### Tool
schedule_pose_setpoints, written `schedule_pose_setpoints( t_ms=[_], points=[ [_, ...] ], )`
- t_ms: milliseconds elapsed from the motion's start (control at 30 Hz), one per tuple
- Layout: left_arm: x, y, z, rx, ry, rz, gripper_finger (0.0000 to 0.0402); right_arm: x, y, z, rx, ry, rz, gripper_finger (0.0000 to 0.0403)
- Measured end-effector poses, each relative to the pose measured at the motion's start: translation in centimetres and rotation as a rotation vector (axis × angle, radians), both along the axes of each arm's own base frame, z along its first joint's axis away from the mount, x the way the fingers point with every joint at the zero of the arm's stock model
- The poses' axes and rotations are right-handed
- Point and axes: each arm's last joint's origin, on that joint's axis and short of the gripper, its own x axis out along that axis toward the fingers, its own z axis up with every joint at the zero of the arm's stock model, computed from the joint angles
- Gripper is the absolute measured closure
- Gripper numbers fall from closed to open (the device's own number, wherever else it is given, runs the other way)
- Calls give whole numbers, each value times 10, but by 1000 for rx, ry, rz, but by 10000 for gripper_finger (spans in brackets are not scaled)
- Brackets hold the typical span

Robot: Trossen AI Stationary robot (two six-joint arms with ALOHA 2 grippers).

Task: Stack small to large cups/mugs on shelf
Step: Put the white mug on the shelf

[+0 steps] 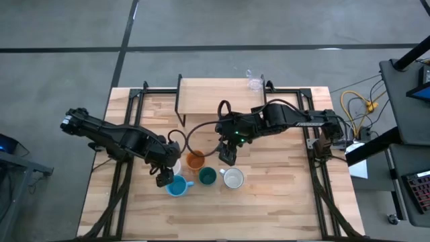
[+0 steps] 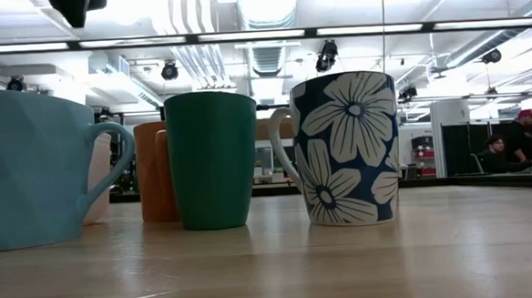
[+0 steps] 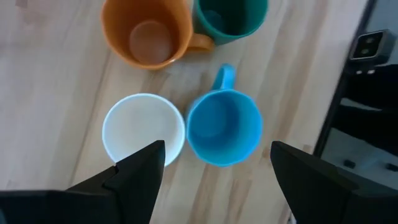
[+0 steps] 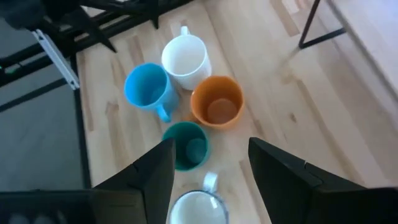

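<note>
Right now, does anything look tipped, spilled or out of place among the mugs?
Nothing stands out. The light blue mug, white mug, orange mug and dark green cup all stand upright and empty on the table.

Two dark jointed arms, looping black cables, green light on the right one.

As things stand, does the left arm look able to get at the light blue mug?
Probably yes. The left gripper hangs open just above the light blue mug, and nothing covers the mug's mouth. The white mug sits close beside it, so one finger has little room on that side.
</note>
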Motion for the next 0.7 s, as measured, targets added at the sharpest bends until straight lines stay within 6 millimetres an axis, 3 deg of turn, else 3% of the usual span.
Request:
schedule_pose_setpoints(
  t_ms=[200, 467, 700],
  points=[
    [-2, -1, -2, 12, 19, -24, 123, 4, -2, -6, -41, -8, -22, 207],
    [-31, 11, -17, 197, 260, -166, 123, 6, 0, -16, -6, 25, 10, 207],
    [-50, 19, -37, 235, 183, -271, 123, 6, -3, -16, -32, 24, 38, 207]
  ],
)
